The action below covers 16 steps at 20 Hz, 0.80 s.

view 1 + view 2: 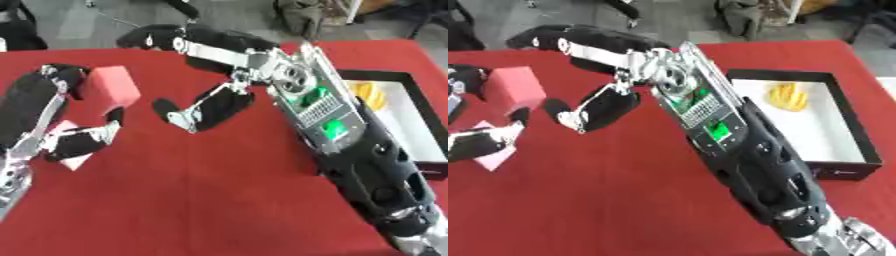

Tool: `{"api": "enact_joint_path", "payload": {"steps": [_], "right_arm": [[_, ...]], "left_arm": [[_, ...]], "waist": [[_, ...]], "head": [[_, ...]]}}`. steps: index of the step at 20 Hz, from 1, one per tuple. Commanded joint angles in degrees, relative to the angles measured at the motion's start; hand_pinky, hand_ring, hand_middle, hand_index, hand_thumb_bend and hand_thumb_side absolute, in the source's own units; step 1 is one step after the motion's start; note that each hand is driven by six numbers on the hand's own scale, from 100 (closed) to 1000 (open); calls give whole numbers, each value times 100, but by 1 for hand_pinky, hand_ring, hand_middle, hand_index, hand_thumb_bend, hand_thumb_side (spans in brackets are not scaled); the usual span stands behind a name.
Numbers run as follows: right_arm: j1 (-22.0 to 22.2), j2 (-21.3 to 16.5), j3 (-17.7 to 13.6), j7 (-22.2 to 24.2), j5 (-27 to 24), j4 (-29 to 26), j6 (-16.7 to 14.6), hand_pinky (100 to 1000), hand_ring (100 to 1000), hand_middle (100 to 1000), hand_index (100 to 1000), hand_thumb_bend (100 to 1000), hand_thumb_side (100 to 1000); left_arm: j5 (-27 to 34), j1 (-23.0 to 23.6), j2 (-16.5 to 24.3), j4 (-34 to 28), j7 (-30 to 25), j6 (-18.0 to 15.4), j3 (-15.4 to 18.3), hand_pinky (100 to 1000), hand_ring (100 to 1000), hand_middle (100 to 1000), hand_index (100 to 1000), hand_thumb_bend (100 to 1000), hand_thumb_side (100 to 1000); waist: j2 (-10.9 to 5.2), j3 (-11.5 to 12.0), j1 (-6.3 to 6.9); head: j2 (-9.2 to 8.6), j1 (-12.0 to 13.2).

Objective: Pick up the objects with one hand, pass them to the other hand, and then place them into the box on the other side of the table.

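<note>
Left hand (52, 120) sat at 9 o'clock of the left eye view, fingers and thumb curled round a pink block (114, 86), holding it up off the table and tilted toward centre. Likely presenting it for the handover: the free face pointed at the other hand.

Right hand (206, 85) came in from 4 o'clock, forearm running diagonally across the cloth, palm at roughly 12 o'clock of centre. Fingers were spread and relaxed, thumb dropped low, nothing in the grasp. It was near the block but apart from it; a visible gap of red cloth lay between them. The spread posture read as a catching pose, so the transfer step was not yet done.

A second pink piece (70, 161) lay under the left hand at 8 o'clock; could not tell whether it was a separate object or touching the fingers.

Black-walled box (846, 120) with white floor stood at 3 o'clock, on the right arm's side, which fit the right hand as receiver. A yellow item (787, 96) already lay in its far half, shape unclear.

Surface was a red tablecloth (219, 200), flat, matte. Past its far edge at 12 o'clock was grey floor, with dark clutter I could not identify.
</note>
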Motion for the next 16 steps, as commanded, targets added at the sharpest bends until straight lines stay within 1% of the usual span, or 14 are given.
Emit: {"api": "enact_joint_path", "payload": {"steps": [1,9,16], "right_arm": [[-165,35,22,61,196,128,-23,1000,1000,989,1000,100,100],[-219,107,81,184,422,421,-182,1000,1000,995,1000,100,100],[-272,161,96,135,521,593,-155,1000,1000,988,1000,100,100]], "left_arm": [[-36,-80,39,-157,66,-108,-9,616,500,443,533,100,364],[-66,-142,-15,-243,224,-166,-78,611,499,437,534,100,358],[-56,-184,-44,-345,324,-274,-126,611,499,435,534,100,351]], "waist": [[-108,14,22],[-110,31,20],[-107,47,27]], "head": [[6,-29],[17,-42],[14,-73]]}}
